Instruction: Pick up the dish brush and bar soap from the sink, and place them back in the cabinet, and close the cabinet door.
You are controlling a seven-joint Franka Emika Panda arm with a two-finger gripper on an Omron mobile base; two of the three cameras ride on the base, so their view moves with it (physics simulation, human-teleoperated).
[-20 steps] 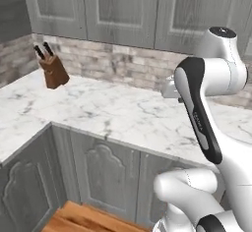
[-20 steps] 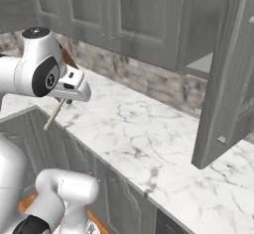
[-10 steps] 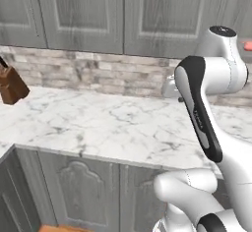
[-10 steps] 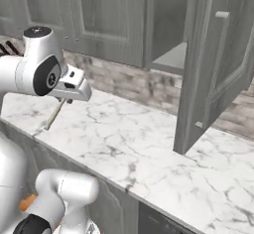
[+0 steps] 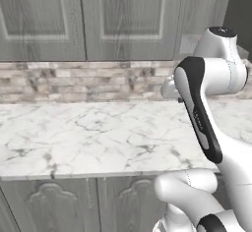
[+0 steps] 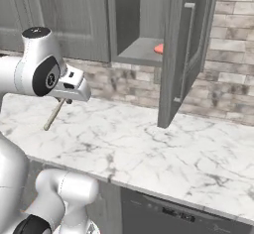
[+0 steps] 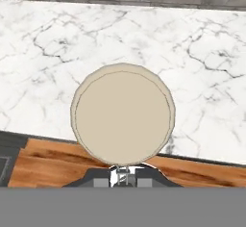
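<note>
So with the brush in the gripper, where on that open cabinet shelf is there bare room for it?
The grey inner shelf lies bare from its left wall to the small orange-red bar soap at its right end, beside the open grey wood-grain door. That corner holds only the soap.

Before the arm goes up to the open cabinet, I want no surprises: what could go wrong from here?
1. The dish brush hangs long below the shut gripper, so its end could strike the cabinet shelf edge.
2. The cabinet door stands open over the counter; a wide swing could hit it.
3. The bar soap already lies inside and might get pushed.
</note>
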